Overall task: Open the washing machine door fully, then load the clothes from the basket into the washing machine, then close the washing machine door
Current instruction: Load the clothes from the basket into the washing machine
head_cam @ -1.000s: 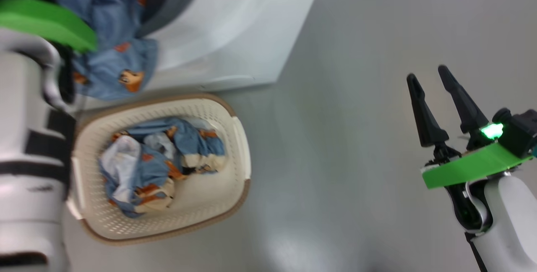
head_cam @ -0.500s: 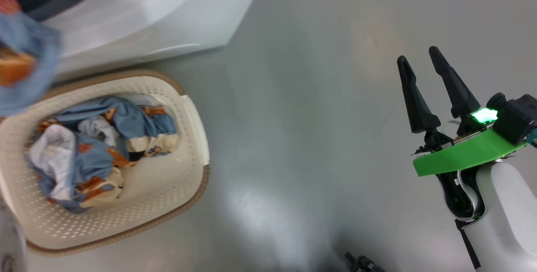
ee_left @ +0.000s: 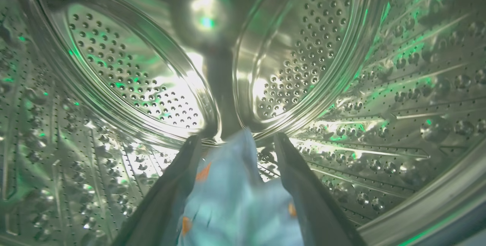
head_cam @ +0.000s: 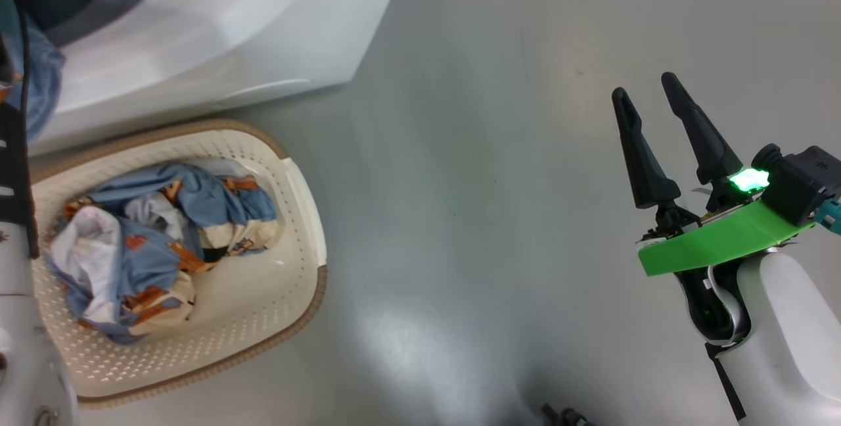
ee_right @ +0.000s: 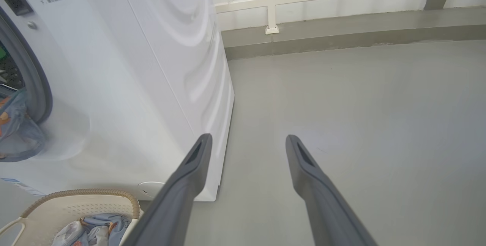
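Blue clothes (ee_left: pixel 235 200) lengthwise between jaws, tip toward drum (ee_left: pixel 133 79)

At near left I see the basket (head_cam: pixel 303 215), clothes (head_cam: pixel 151 242) in it, on the floor (head_cam: pixel 473 183) before the washing machine (head_cam: pixel 217 31). My left end effector (ee_left: pixel 237 137) is inside the drum (ee_left: pixel 133 75); my right end effector (head_cam: pixel 644 87) hangs over floor at right.

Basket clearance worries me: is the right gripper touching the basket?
Apart. The head view shows a wide stretch of floor between the right gripper and the basket.
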{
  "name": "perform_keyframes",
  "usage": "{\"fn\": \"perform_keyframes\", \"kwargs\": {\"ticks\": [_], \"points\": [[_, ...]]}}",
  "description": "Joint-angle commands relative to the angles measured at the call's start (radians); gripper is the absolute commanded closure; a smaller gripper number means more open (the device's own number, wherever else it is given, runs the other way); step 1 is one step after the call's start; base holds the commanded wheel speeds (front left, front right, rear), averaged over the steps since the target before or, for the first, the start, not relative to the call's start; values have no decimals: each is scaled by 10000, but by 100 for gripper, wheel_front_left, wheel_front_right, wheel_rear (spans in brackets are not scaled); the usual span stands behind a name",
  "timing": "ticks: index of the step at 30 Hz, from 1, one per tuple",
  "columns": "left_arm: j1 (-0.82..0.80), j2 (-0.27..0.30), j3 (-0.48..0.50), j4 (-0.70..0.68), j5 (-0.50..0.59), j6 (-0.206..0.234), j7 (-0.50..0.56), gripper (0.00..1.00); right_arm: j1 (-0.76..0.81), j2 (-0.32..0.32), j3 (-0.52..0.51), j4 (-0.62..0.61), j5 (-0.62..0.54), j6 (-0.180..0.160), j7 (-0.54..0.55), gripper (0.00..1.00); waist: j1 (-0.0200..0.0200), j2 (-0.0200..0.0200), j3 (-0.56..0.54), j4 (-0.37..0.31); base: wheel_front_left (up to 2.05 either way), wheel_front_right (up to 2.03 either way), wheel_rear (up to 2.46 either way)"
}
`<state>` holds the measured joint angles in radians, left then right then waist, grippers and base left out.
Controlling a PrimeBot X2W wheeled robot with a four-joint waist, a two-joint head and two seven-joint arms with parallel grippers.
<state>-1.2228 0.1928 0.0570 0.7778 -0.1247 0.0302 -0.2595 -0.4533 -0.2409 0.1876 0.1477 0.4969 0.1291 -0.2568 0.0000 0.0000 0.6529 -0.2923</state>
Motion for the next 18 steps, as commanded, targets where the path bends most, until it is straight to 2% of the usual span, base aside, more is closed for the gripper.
{"fn": "perform_keyframes", "kwargs": {"ticks": [1,18], "points": [[285,299,189,-163,19,-76,-22,0,229,-103,191,-133,70,16,-49,0,0,0,-327,209,0,0,0],[2735,-365,293,-567,-29,-804,-22,0,682,-61,199,189,24,16,-49,0,0,0,-2281,919,0,0,0]]}}
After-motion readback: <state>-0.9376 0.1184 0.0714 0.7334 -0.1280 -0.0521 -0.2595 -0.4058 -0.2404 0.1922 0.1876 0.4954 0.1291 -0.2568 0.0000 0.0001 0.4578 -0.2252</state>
